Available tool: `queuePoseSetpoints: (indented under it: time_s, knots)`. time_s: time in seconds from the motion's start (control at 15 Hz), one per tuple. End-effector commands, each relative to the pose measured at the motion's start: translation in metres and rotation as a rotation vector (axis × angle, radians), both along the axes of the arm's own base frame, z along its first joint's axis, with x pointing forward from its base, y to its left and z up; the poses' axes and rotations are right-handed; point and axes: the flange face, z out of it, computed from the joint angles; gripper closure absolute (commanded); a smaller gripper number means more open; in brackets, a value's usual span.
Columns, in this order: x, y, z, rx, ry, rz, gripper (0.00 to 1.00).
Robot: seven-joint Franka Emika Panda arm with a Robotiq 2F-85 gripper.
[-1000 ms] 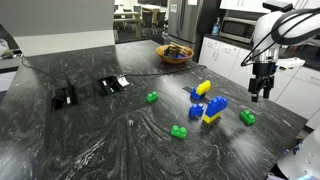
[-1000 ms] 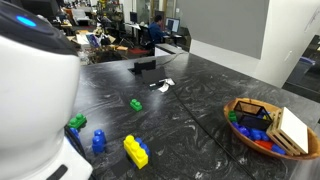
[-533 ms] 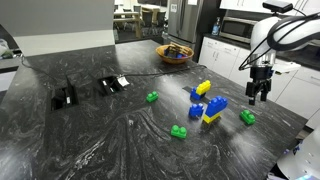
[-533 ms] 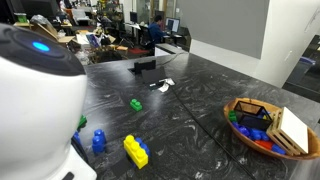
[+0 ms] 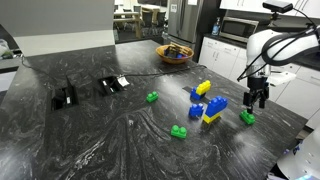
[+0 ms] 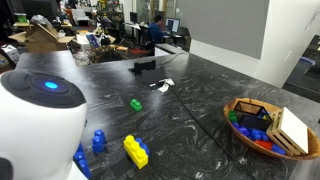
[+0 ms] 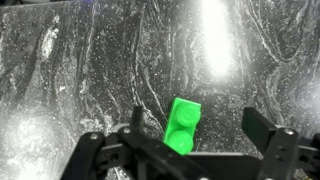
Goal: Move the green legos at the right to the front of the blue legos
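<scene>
1. The end effector (image 5: 258, 101) hovers just above the green legos (image 5: 247, 117). The brick lies on the dark marbled counter (image 5: 100, 140), below the end effector and a little to one side.
2. In the wrist view the jaws are spread wide. The green brick sits in the gap between them, nearer one finger, and touches neither. The end effector is released and holds nothing.
3. The blue legos (image 5: 214, 105), joined with yellow bricks (image 5: 203, 88), stand near the end effector, off to the side of the green brick and clearly apart from it.
4. A chunky green block (image 5: 178, 131) and a tiny green piece (image 5: 152, 97) lie beyond the blue cluster, well apart from the end effector. Neither seems to be the target.
5. Progress, as a judgement: only the approach looks done. The brick has not been lifted and is not yet in front of the blue bricks.
6. What is left:
   - lower the end effector around the brick
   - centre the brick between the fingers
   - close on it and lift it
   - carry it across to the open counter in front of the blue bricks
   - let go of it there
</scene>
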Motion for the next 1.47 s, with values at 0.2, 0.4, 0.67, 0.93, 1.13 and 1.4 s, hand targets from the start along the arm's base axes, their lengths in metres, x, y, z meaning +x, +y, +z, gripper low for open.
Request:
queuePoseSetpoints:
  time_s: [0.2,0.4,0.67,0.93,1.13,1.4]
  knots:
    - [0.012,0.005,-0.026,-0.038,-0.009,0.018,0.00]
    - [0.014,0.003,-0.031,-0.037,-0.004,0.012,0.00]
    - [0.017,0.003,-0.036,-0.033,-0.010,0.000,0.16]
    - [0.019,0.000,-0.045,-0.036,-0.003,-0.008,0.31]
    - [0.020,-0.003,-0.048,-0.037,-0.007,-0.015,0.58]
    - [0.019,-0.005,-0.047,-0.034,-0.012,-0.020,0.86]
